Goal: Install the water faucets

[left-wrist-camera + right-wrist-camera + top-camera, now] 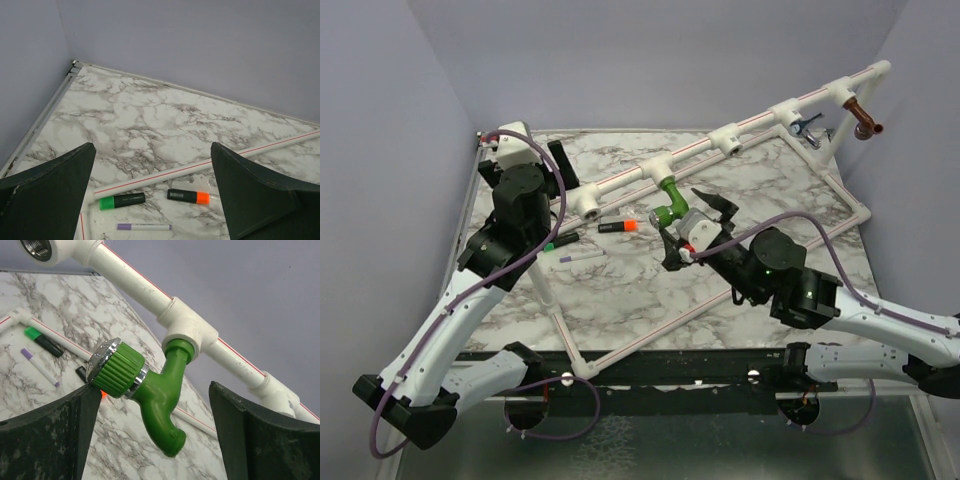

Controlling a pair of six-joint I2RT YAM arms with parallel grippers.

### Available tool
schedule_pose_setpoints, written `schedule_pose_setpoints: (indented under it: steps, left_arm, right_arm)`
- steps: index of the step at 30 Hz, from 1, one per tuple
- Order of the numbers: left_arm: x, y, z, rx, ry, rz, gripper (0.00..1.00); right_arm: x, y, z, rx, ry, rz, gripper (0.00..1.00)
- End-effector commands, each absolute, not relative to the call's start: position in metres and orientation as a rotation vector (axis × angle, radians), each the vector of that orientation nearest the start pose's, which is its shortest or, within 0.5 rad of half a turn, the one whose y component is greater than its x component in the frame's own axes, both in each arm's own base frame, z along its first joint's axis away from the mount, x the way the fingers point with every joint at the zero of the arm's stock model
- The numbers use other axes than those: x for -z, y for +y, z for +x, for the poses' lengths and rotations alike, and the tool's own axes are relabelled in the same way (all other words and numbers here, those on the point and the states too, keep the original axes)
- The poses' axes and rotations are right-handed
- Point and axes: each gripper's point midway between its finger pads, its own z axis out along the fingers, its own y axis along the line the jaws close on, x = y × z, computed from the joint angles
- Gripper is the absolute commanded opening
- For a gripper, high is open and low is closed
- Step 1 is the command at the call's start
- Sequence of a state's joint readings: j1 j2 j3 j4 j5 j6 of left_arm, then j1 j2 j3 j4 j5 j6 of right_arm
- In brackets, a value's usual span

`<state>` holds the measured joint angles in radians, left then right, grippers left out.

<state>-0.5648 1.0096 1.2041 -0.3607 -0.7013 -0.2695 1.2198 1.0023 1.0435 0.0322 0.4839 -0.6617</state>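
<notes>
The bright green faucet (668, 203) hangs with its threaded end in a white tee (665, 173) on the raised pipe. In the right wrist view the green faucet (155, 390) has its spout down and its ribbed knob (117, 370) to the left. My right gripper (692, 227) is open around it (152, 390). The left finger's tip (90, 390) is at the knob's edge and the right finger stands apart. The copper-brown faucet (865, 122) and the chrome faucet (807, 125) hang at the far right tees. My left gripper (545, 165) is open and empty (152, 150) above the table.
A white pipe frame (650, 330) lies on the marble table. An open tee (590, 205) and another (730, 140) sit on the raised pipe. A green-capped marker (122, 201), an orange-capped marker (188, 196) and a purple pen (144, 227) lie beside a pipe (200, 167).
</notes>
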Motion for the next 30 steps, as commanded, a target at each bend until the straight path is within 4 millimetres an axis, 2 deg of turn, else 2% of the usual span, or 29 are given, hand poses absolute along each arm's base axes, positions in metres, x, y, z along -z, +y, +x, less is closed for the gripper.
schedule_pose_setpoints:
  steps: [1, 7, 11, 20, 30]
  left_arm:
    - [-0.25, -0.086, 0.295, -0.184, 2.097, 0.045, 0.99]
    - [-0.253, -0.088, 0.302, -0.199, 2.097, 0.031, 0.99]
    - [-0.259, -0.088, 0.308, -0.217, 2.084, 0.017, 0.99]
    - [-0.3, -0.086, 0.325, -0.252, 1.995, -0.019, 0.99]
    - [-0.354, -0.091, 0.34, -0.205, 1.875, -0.066, 0.99]
  right_arm:
    - [-0.457, 0.252, 0.202, -0.191, 1.117, -0.776, 0.95]
    - [-0.463, 0.222, 0.2, -0.151, 1.161, -0.753, 1.0]
    - [-0.459, 0.197, 0.201, -0.097, 1.212, -0.711, 1.0]
    - [-0.429, 0.147, 0.204, -0.005, 1.33, -0.575, 1.0]
    - [-0.383, 0.134, 0.203, 0.016, 1.423, -0.555, 1.0]
